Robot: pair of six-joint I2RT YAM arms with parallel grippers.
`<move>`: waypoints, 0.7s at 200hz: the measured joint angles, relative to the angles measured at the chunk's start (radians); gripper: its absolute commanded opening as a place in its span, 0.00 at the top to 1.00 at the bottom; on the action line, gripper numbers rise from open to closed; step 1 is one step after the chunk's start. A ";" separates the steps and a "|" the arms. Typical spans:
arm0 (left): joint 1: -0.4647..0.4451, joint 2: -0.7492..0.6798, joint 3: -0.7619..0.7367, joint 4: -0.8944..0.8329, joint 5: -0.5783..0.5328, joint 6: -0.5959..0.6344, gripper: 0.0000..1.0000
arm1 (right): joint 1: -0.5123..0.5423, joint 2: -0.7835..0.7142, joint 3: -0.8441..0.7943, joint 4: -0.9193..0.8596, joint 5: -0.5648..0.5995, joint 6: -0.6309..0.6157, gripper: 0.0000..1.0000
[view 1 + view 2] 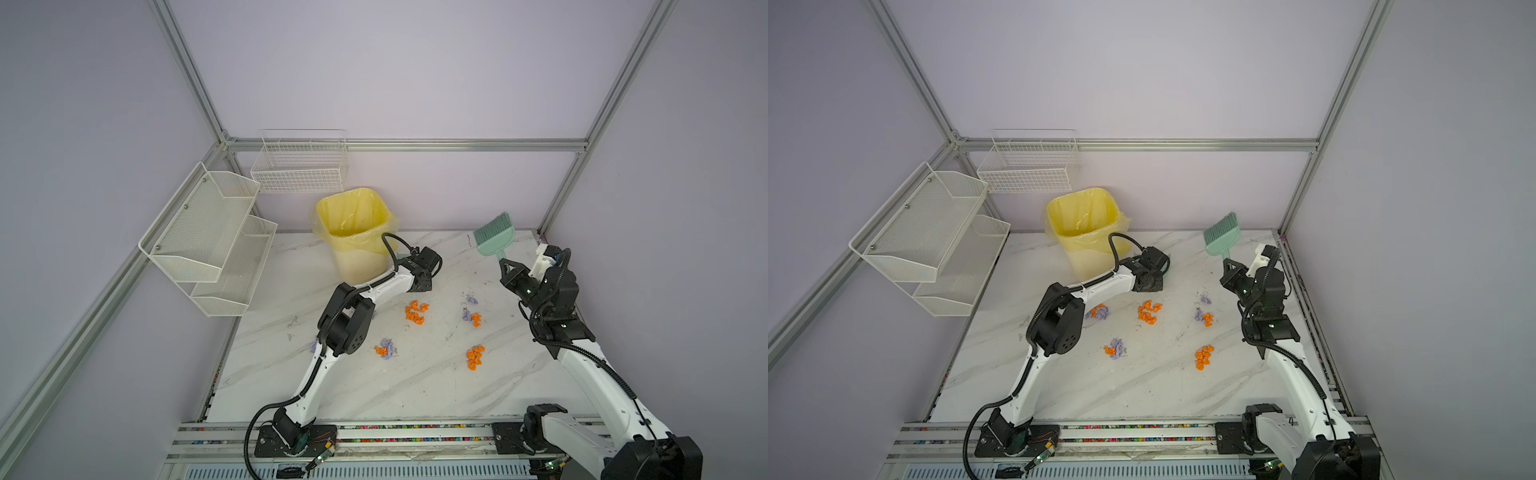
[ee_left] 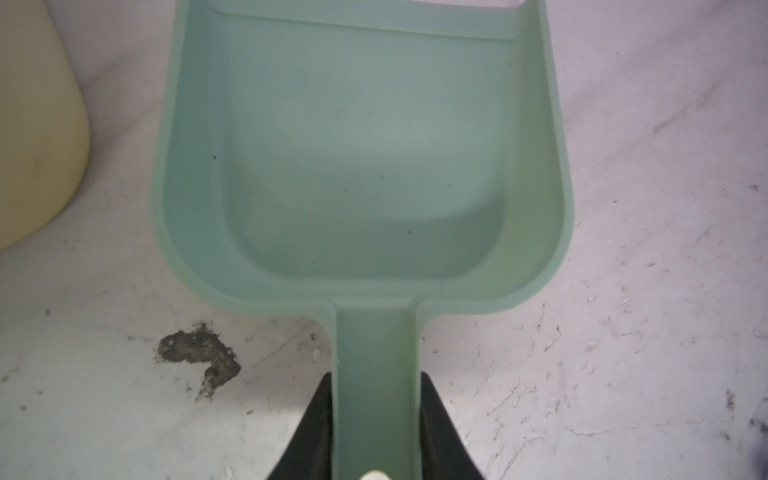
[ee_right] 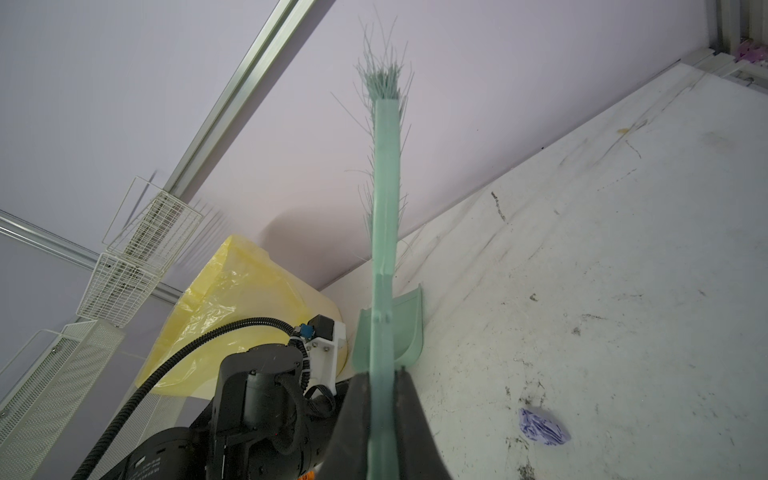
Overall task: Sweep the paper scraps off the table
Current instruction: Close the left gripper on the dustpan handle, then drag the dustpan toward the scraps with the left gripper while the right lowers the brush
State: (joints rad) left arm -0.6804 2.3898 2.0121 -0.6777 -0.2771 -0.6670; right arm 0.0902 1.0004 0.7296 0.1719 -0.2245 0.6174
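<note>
Orange and lavender paper scraps lie in loose clusters on the table [image 1: 374, 386], at mid-table [image 1: 416, 312], right of that [image 1: 471, 316], and nearer the front [image 1: 474, 357] [image 1: 385, 349]. In the left wrist view my left gripper [image 2: 375, 378] is shut on the handle of the mint-green dustpan [image 2: 361, 145], which lies flat and empty beside the bin. My right gripper [image 1: 505, 264] is shut on the handle of the mint-green brush [image 1: 494, 235], held above the table's back right with bristles pointing up and away. A lavender scrap [image 3: 543, 426] lies near that gripper [image 3: 380, 376].
A bin with a yellow liner [image 1: 353, 232] stands at the back of the table, just left of the dustpan. A white mesh two-tier rack [image 1: 208, 232] and a wire basket [image 1: 299, 166] hang on the left and back walls. A dark smudge [image 2: 199, 353] marks the table by the dustpan handle.
</note>
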 measured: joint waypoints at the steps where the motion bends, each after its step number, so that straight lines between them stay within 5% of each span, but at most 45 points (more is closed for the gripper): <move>1: 0.000 0.000 0.000 0.000 0.000 0.000 0.79 | 0.000 0.000 0.000 0.000 0.000 0.000 1.00; 140: -0.004 -0.100 -0.011 -0.023 0.002 0.032 0.95 | 0.000 0.002 0.257 -0.319 0.015 -0.109 1.00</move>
State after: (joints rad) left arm -0.6846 2.2894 2.0010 -0.7006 -0.2756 -0.6346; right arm 0.0906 1.0019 0.9871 -0.1474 -0.2096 0.5087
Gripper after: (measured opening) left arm 0.256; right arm 0.115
